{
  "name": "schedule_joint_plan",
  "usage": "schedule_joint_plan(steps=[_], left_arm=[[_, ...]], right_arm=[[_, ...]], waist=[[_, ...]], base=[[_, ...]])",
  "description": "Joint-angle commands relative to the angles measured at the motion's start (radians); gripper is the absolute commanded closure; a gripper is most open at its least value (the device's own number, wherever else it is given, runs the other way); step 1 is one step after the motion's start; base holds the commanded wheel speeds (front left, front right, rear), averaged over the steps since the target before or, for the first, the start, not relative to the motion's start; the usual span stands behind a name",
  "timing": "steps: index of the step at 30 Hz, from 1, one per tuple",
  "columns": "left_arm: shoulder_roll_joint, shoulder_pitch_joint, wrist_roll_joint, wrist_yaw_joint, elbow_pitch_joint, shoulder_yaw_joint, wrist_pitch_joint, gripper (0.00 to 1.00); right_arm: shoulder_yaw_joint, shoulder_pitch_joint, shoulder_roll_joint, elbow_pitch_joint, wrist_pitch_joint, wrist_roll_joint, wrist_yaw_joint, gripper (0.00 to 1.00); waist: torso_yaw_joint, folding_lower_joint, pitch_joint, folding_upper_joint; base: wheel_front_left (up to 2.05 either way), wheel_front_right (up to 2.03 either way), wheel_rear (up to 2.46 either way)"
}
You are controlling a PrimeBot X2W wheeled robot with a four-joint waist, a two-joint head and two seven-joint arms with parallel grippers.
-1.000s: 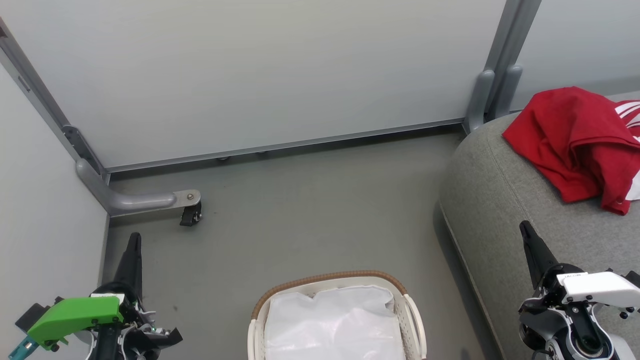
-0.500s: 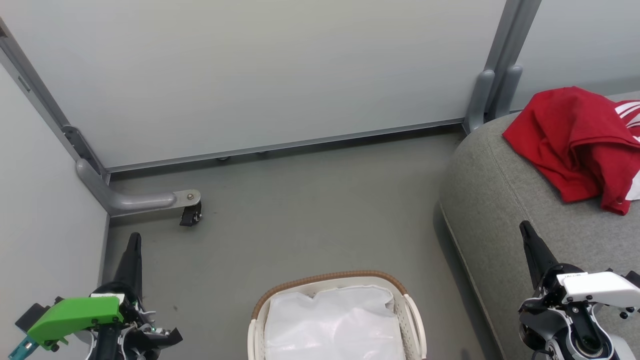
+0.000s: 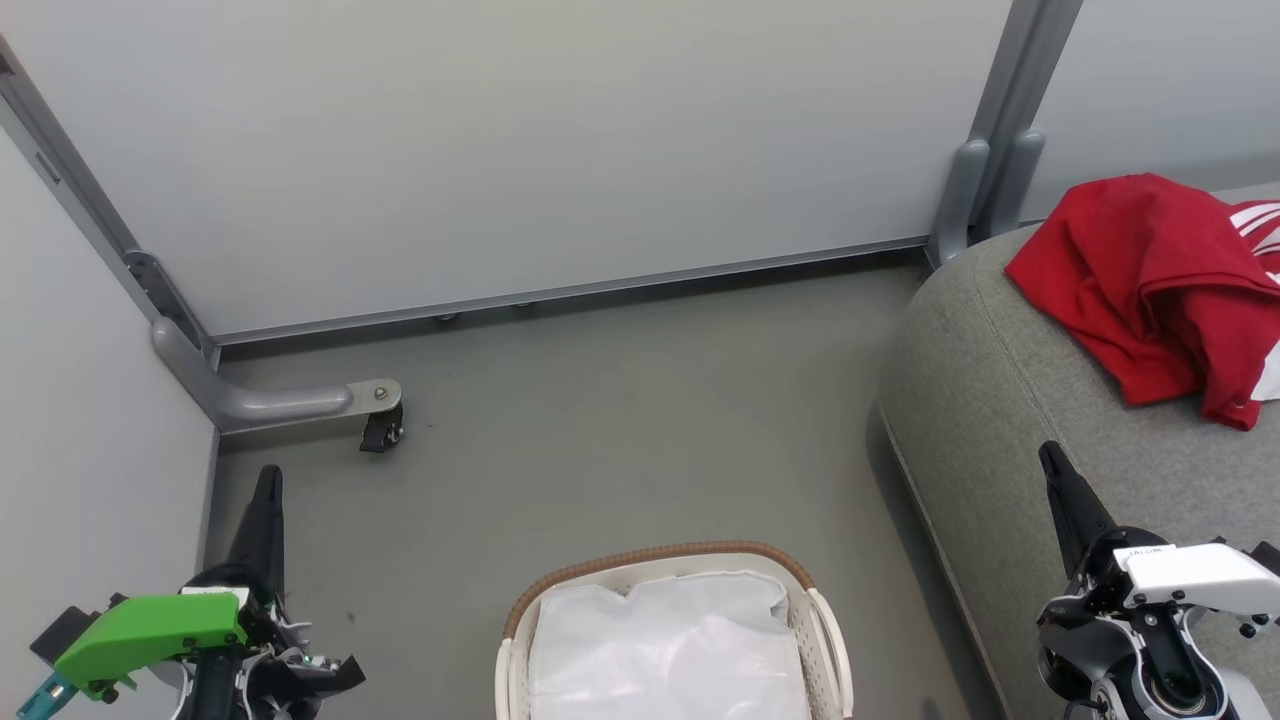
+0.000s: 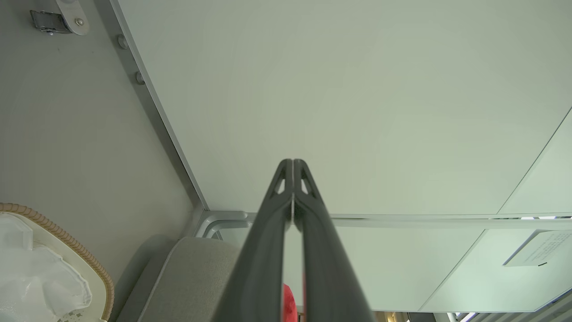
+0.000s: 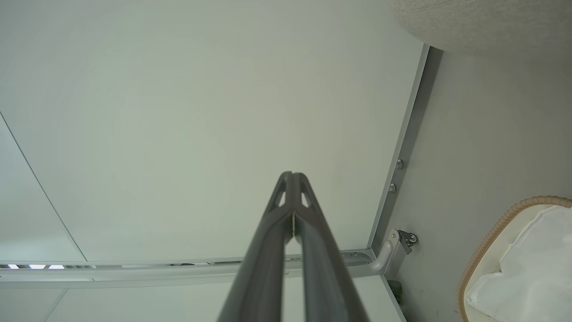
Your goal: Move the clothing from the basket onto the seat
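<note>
Lying in a crumpled red heap on the seat [image 3: 1000, 400], the clothing [image 3: 1150, 290] is well to the right of the basket [image 3: 650, 556] and farther back. White stripes show at its right side, where the head view cuts it off. The basket stands on the grey floor [image 3: 600, 450] with its brown woven rim toward the pale wall [image 3: 550, 150], and a rumpled white liner [image 3: 670, 650] lies inside it. The seat's rounded grey end rises just right of the basket, with a narrow strip of floor between them. The left gripper [image 3: 268, 480] hangs to the left of the basket, apart from it. Its two dark fingers are pressed together along their tips and point away toward the wall, and the left wrist view shows the tips meeting with nothing between them. The right gripper [image 3: 1048, 455] hangs to the right of the basket, over the near part of the seat and short of the clothing. Its fingers are likewise pressed together, and the right wrist view shows them touching at the tips with nothing pinched. A small black caster [image 3: 380, 430] on a grey bracket sits on the floor beyond the basket and to its left, near the foot of the wall. In the left wrist view a sliver of red shows between the finger bases, past the basket and above the seat.
</note>
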Motion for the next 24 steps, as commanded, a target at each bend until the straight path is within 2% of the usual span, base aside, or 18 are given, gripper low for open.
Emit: schedule_joint_plan(steps=[1,24], left_arm=[[0.005,-0.010,-0.003,-0.007,-0.002,0.002,0.003,1.00],[0.005,-0.010,-0.003,-0.007,-0.002,0.002,0.003,1.00]], right_arm=[[-0.002,0.011,-0.006,-0.004,0.003,0.003,0.000,1.00],[-0.002,0.011,-0.006,-0.004,0.003,0.003,0.000,1.00]], waist=[[0.000,0.0000,0.000,0.0000],[0.000,0.0000,0.000,0.0000]], base=[[0.00,0.00,0.00],[0.00,0.00,0.00]])
